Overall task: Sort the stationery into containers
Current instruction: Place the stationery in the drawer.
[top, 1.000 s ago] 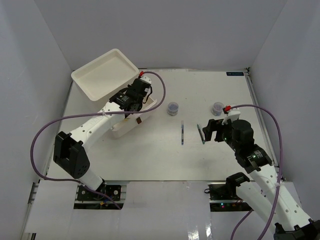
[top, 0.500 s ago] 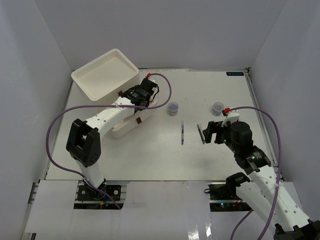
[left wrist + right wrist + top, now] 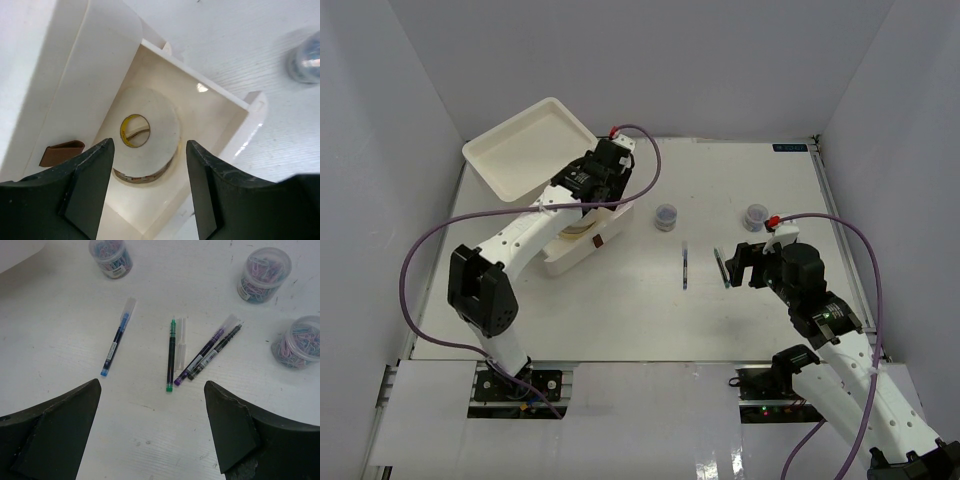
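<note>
White tape ring (image 3: 162, 127), brown drawer handle (image 3: 62, 152), blue pen (image 3: 116, 341), green pen (image 3: 171, 355).

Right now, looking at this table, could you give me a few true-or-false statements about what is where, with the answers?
1. A white tape ring lies in the open drawer. True.
2. The left gripper is clamped on that ring. False: its jaws stand open above it.
3. The right gripper holds a pen. False: it is open and empty; the pens lie on the table.
4. Three clear jars stand on the table. True.
</note>
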Tool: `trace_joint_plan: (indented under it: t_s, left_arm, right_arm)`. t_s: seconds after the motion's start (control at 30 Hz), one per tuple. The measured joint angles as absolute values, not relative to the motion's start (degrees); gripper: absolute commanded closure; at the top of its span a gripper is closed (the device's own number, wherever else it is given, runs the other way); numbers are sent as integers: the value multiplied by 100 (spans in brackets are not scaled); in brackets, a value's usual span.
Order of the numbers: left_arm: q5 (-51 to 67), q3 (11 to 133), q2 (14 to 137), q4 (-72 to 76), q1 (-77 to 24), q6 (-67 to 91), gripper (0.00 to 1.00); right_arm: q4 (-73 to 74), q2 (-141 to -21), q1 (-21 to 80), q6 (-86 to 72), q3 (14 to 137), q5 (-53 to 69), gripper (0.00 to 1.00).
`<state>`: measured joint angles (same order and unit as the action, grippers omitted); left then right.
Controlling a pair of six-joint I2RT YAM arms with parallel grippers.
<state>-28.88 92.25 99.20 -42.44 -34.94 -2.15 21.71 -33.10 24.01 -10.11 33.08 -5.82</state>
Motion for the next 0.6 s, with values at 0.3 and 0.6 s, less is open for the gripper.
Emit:
trace_joint_plan:
  t_s: [0.3,0.6]
  left_arm:
    - [-1024,9240,8873,-4327,-3494,749,27]
    - [895,7594,8326,-3774,-3500,1732,5]
  right_arm:
    - [2174,-3310,2401,-1013,3308,-582,10]
    - [2171,-3395,2401,-1026,3301,-578,10]
